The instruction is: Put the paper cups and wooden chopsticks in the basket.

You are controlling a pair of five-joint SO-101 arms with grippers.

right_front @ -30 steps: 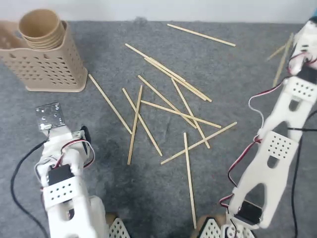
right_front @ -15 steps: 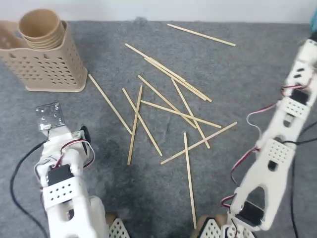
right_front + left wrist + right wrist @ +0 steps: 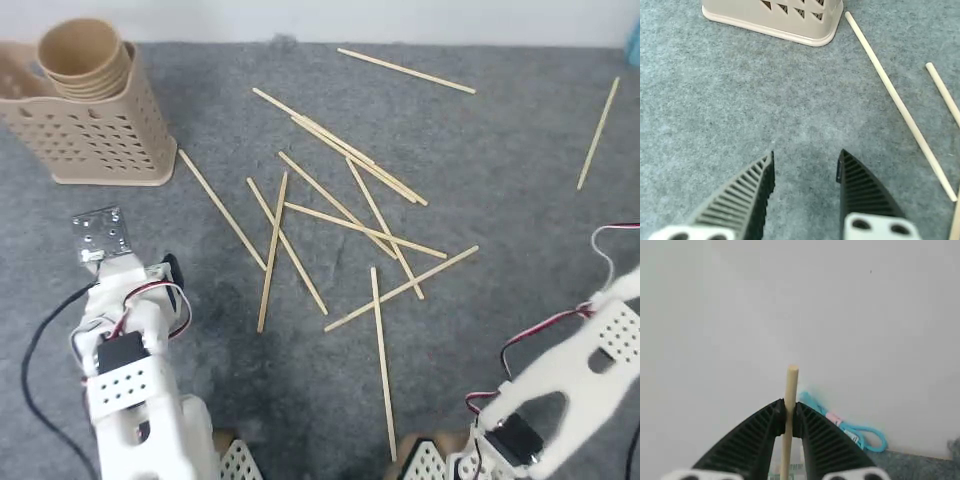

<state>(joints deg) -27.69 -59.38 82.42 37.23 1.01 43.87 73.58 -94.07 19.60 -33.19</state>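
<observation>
High view gives us the basket point(image 3: 95, 140) at the far left corner of the grey mat point(image 3: 500, 200), with the paper cups point(image 3: 85, 55) stacked upright inside it. The wooden chopsticks point(image 3: 345, 225) lie outside the basket, most of them crossed over one another in a loose scatter to its right. The nearest chopstick point(image 3: 222, 210) starts just beside the basket's lower right corner and slants away from it. A lone stick point(image 3: 406, 70) lies beyond the scatter, level with the basket's rim. An outlying stick point(image 3: 598, 133) rests well apart from the basket, near the mat's opposite edge.

We find the left arm point(image 3: 125, 360) on the near side of the basket, and the right arm point(image 3: 575, 375) at the corner of the mat farthest from it.

In the left wrist view, the left gripper point(image 3: 805, 160) hangs over bare mat, close to the basket's base. Its jaws are partly open and there is nothing between them. The nearest chopstick runs off from the basket's corner beside them.

In the right wrist view, the right gripper point(image 3: 789, 409) is clamped tight on a held chopstick point(image 3: 791, 385), whose end pokes out past the fingertips. Behind it we see a white wall point(image 3: 740, 300) and a turquoise cord point(image 3: 860, 432). We cannot place this gripper against the basket.
</observation>
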